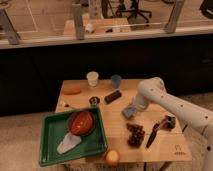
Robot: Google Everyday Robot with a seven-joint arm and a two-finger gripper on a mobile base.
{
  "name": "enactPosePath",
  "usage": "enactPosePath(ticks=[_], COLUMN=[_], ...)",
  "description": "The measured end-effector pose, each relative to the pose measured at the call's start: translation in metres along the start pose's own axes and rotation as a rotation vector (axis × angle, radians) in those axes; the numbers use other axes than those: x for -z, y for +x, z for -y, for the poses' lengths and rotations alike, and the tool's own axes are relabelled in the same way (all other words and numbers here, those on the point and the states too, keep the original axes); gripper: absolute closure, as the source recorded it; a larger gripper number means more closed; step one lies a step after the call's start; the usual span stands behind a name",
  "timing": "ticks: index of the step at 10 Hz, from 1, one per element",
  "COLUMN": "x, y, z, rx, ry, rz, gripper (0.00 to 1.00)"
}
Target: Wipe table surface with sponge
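Your robot's white arm (170, 102) reaches in from the right and bends down to the middle of the table surface (117, 131), where the gripper (133, 108) is closed on the sponge (128, 111), a pale grey-blue block that appears pressed against the light wood just right of the black bar (113, 96). You look to be in the wiping step itself: the sponge is gripped and down at the tabletop, not waiting to be picked up. Around it the board is crowded. A dark blue cup (116, 81) and a white cup (92, 78) stand toward the far edge, a small dark round object (94, 100) sits near the bar, an orange-red item (71, 92) lies at the far left, and a cluster of dark grapes (135, 135) and a black-handled tool (153, 134) lie just in front of the sponge. The green tray (50, 150) with its red bowl (81, 122) overhangs the left front corner, and an orange fruit (112, 157) sits at the front edge. Your next stroke likely calls for steady downward pressure and a short sweep across the open wood between bar and grapes, kept narrow enough that the sponge nudges neither.
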Motion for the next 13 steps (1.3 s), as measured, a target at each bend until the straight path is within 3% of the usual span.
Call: enactPosePath(ticks=[4,7,11,13], x=[-0.006,-0.015,-0.018,-0.017], y=[0.007,-0.022,-0.055,-0.06], z=[0.042,0.063,0.041,0.02], rx=[0.009,0.07,0.146,0.145], ry=[0.012,0.003,-0.028,-0.041], rz=[-0.011,0.007,0.016,0.015], gripper=[1.0,1.0,1.0,1.0])
